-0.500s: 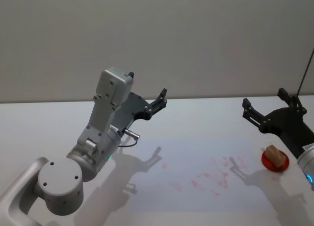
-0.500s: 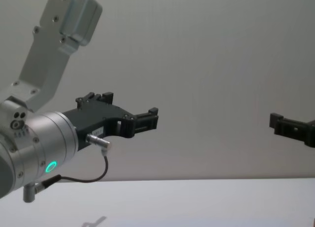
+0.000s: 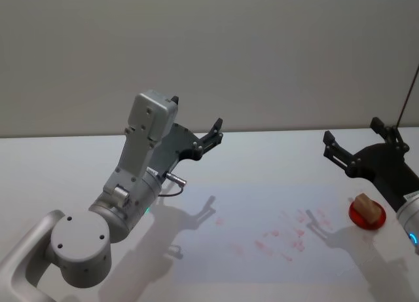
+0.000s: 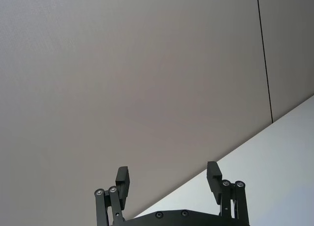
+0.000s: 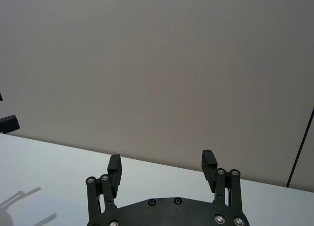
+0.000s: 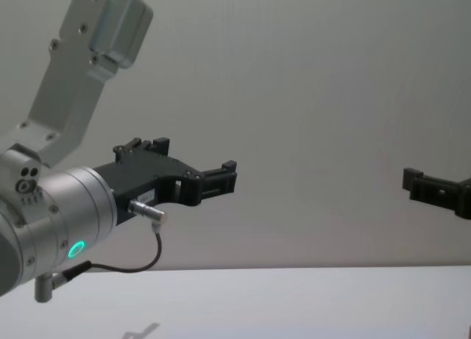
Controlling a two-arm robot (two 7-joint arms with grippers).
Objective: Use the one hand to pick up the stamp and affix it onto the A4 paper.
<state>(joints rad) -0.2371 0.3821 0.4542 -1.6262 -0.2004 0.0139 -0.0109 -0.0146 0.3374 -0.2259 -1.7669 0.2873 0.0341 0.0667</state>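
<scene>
Right gripper [image 3: 354, 137]: wide open, empty, raised over table [image 3: 65, 171]. Stamp [image 3: 368, 207]: on red pad [image 3: 355, 217], near right gripper. Left gripper [image 3: 208, 139]: open, empty, raised at left.

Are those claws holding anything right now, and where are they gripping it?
Nothing. Both the left end effector and right end effector are open and empty. The stamp sits free on a red pad.

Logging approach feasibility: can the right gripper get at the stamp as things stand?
Probably yes. The right gripper hangs open close by the stamp, which sits uncovered on its red pad; nothing stands between them.
</scene>
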